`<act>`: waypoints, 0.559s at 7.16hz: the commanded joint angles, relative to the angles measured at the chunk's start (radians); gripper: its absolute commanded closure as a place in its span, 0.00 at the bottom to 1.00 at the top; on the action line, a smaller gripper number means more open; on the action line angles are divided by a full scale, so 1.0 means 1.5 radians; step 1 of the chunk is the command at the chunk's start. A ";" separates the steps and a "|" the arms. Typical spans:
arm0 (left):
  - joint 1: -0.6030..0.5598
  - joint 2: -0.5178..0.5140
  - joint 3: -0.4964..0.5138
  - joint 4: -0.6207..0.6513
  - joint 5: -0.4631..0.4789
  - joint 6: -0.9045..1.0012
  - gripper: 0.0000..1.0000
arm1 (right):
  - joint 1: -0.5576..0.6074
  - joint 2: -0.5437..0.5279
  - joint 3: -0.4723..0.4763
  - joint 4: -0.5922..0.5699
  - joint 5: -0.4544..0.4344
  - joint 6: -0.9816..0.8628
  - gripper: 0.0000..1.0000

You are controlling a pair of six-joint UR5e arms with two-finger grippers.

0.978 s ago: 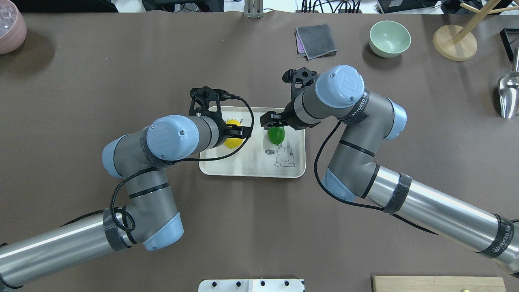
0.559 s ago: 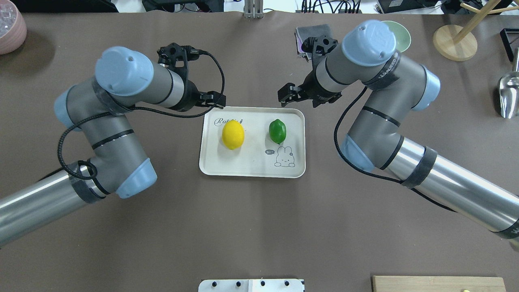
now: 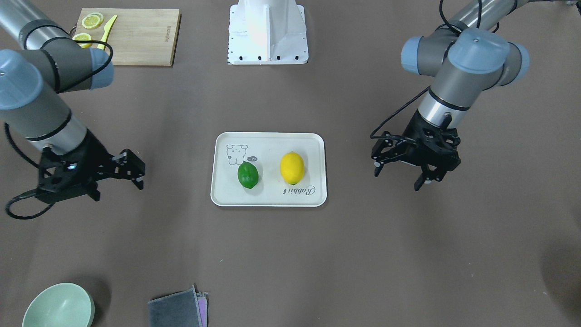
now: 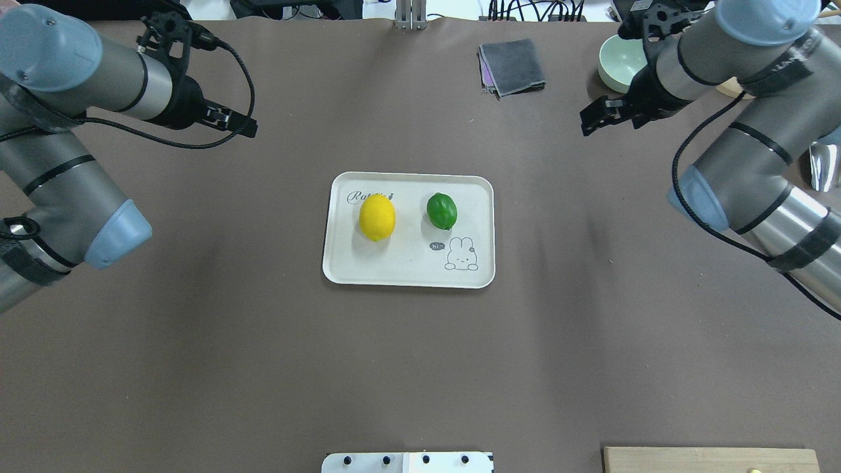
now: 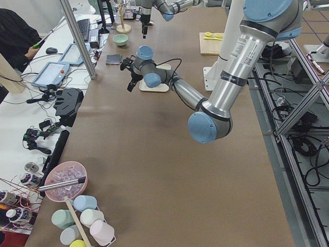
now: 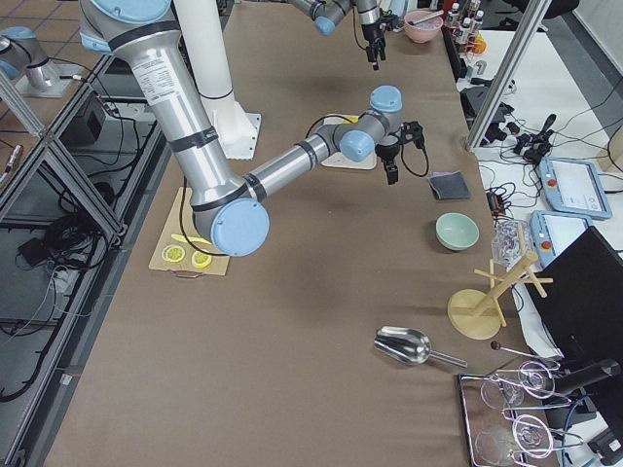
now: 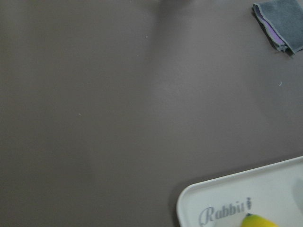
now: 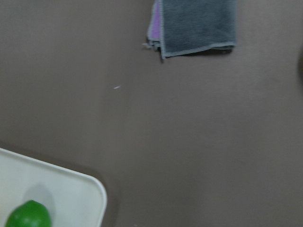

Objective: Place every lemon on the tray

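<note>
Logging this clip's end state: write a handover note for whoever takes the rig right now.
Left gripper: open, empty, over bare table beside the tray.
Right gripper: open, empty, on the tray's other side.
Yellow lemon and green lemon lie on the tray, side by side, not touching.
Done: both lemons placed.
Left: nothing seen; lemon slices and a yellow knife on the cutting board.

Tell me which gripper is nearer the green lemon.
Right. The right gripper hangs off the tray on the green lemon's side. The left gripper hangs off the opposite side, past the yellow lemon, so it is farther away.
</note>
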 commanded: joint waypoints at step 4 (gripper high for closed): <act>-0.097 0.212 0.024 -0.145 -0.005 0.075 0.02 | 0.168 -0.211 0.022 0.029 0.071 -0.161 0.00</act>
